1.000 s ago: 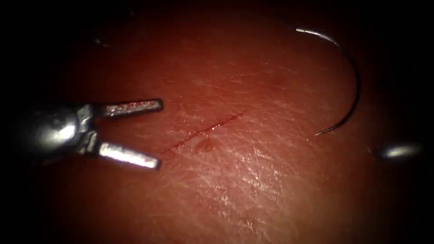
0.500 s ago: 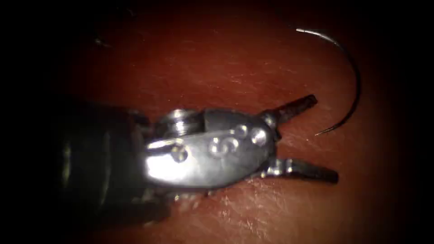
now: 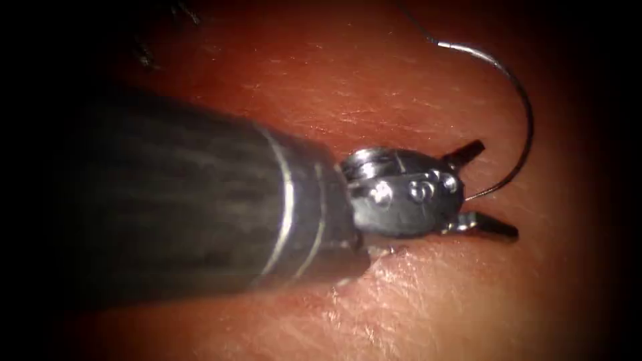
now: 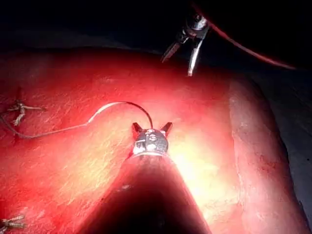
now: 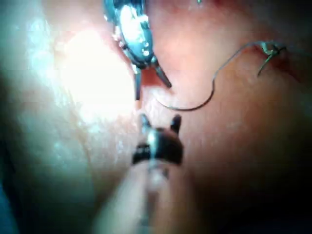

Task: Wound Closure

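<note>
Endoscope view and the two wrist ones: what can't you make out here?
- Cut: endoscope view, hidden under the left arm's shaft.
- Needle tip, on the tissue: endoscope view, between the open, empty left hand's jaws; touching or not, cannot tell. Left wrist view: that hand hides it.
- Right hand, open and empty: its shaft is lost in darkness, left wrist view.

The left arm's shaft is stretching across the tissue, its wrist sitting just short of the needle. The left pincer is standing spread, holding nothing, with the needle's pointed end lying between its two jaws. The right pincer is hanging over the tissue close to the left pincer, its jaws parted and gripping nothing.
</note>
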Controlling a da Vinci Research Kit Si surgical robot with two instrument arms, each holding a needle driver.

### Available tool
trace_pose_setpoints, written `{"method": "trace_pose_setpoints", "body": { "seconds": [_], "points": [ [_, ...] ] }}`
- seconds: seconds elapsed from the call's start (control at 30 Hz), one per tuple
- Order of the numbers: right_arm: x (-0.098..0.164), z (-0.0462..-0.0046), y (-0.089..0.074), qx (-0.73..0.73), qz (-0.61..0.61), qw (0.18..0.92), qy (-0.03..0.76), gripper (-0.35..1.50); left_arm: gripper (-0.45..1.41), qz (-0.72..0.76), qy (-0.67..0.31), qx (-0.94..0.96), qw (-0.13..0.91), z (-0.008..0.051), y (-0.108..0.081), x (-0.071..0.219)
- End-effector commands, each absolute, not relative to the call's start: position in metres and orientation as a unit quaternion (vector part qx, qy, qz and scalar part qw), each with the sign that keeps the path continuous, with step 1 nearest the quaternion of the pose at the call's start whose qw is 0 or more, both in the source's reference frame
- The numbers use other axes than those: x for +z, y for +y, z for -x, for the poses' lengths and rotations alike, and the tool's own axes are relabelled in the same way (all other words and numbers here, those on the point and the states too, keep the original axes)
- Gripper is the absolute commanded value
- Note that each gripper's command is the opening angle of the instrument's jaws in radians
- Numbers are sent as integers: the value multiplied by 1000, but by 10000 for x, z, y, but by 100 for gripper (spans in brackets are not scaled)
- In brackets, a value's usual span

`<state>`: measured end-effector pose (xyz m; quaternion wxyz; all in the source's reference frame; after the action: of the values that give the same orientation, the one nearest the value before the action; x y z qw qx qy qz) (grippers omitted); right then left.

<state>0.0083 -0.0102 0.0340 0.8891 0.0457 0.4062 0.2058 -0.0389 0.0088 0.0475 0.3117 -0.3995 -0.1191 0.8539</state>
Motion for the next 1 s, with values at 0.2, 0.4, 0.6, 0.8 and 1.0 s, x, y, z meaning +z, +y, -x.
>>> {"method": "trace_pose_setpoints", "body": {
  "seconds": [0.2, 0.4, 0.6, 0.8, 1.0],
  "points": [
    [348, -96, -109, 202, -48, 889, 409, 123, 56, 401, -122, 854, 306, 400, 81, 494],
    [349, -99, -110, 202, -48, 889, 409, 123, 19, 399, -127, 857, 302, 404, 79, 502],
    [349, -101, -110, 203, -48, 889, 409, 121, -45, 398, -119, 871, 264, 393, 74, 503],
    [349, -107, -109, 206, -44, 886, 412, 121, -45, 400, -98, 881, 232, 378, 79, 486],
    [346, -118, -100, 242, -80, 856, 450, 118, -45, 393, -56, 897, 194, 351, 90, 450]
  ]
}}
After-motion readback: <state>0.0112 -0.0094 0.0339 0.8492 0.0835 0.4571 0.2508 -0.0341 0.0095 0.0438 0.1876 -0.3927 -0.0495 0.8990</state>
